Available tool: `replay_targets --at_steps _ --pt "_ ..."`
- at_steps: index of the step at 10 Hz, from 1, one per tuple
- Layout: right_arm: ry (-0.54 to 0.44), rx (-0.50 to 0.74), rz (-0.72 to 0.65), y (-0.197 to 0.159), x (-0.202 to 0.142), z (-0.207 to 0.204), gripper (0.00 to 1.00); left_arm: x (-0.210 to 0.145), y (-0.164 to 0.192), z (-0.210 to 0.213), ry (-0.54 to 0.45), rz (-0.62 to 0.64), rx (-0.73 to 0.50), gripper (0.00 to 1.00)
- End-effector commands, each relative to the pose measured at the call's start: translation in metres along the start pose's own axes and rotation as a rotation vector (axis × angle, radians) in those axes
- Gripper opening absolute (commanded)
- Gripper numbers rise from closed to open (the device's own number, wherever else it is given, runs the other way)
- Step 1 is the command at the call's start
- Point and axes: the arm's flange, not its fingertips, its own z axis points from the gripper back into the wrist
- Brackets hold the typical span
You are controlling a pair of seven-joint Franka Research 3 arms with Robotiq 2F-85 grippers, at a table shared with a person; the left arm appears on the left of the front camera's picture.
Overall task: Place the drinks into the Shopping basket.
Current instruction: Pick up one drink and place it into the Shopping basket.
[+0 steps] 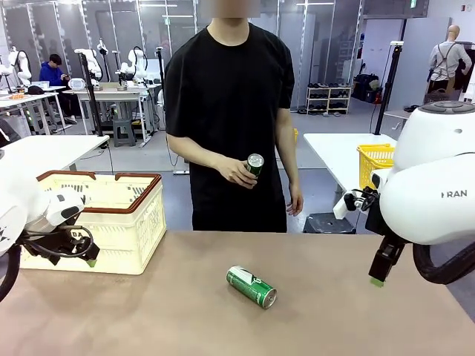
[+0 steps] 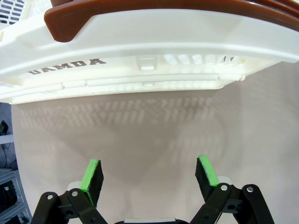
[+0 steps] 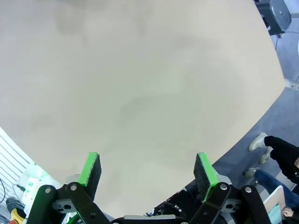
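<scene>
Left tool hangs with its green-padded fingers spread apart over bare tabletop, just short of the Shopping basket — the "DAMDA" wall lies at 12 o'clock in the wrist view. Right tool is likewise spread wide and holds nothing, near the tabletop's edge. One green can lies on its side mid-tabletop, at 4 o'clock from the basket, well apart from both tools. At 12 o'clock from it, the person's hand holds a second green can — off the tabletop.
</scene>
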Motion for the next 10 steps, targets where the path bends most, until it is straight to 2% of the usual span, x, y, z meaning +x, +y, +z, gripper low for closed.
replay_targets --at_steps 1,3,4,6,7,10 --pt "-0.005 0.021 0.023 0.017 -0.020 -0.016 1.00 0.000 0.000 0.000 0.001 0.000 0.001 1.00" --pt "-0.027 0.013 -0.055 0.014 -0.017 -0.021 1.00 0.000 0.000 0.000 0.001 0.000 0.001 1.00" --pt "0.005 0.006 0.001 0.000 0.000 -0.003 1.00 0.000 0.000 0.000 0.001 0.000 0.001 1.00" --pt "0.005 0.006 0.001 0.000 0.000 -0.003 1.00 0.000 0.000 0.000 0.000 0.000 0.000 1.00" --pt "0.005 0.006 0.001 0.000 0.000 -0.003 1.00 -0.006 -0.013 0.004 0.011 0.002 -0.072 1.00" --pt "0.005 0.006 0.001 0.000 0.000 -0.003 1.00 -0.022 -0.071 0.019 0.004 -0.044 -0.106 1.00"
